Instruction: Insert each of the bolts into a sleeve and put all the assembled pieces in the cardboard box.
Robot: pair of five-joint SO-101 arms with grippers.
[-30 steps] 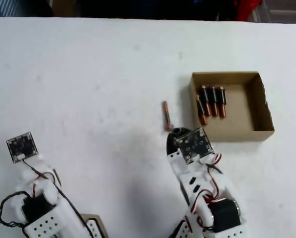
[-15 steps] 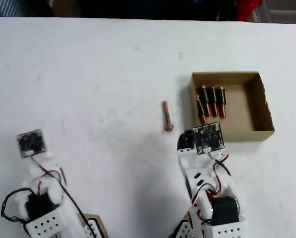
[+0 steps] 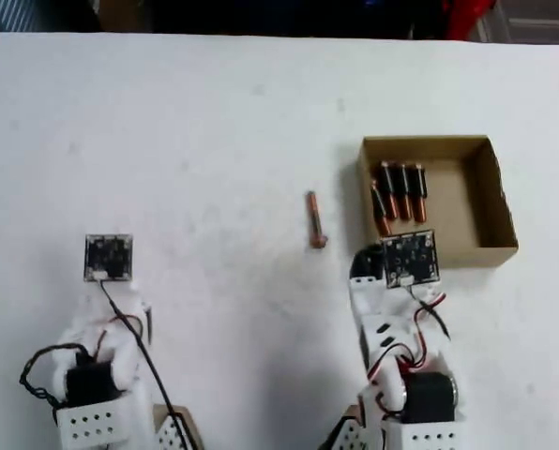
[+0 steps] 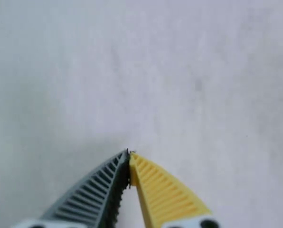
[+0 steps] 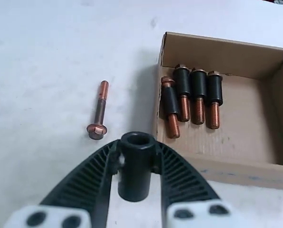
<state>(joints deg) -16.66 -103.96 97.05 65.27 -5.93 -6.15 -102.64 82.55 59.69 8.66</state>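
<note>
The sleeve [image 5: 136,178] is gripped in the right pincer [image 5: 136,148], the left pincer [image 4: 129,161] is pressed closed and empty, and the loose bolt [image 5: 99,107] is seen mid-table beside the cardboard box [image 5: 217,50], where it could be rolled away by an off-centre grab.

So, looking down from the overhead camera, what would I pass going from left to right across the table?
First the left arm → then a loose bolt lying on the table → then the cardboard box, with four sleeved bolts lying along its left side.
</note>
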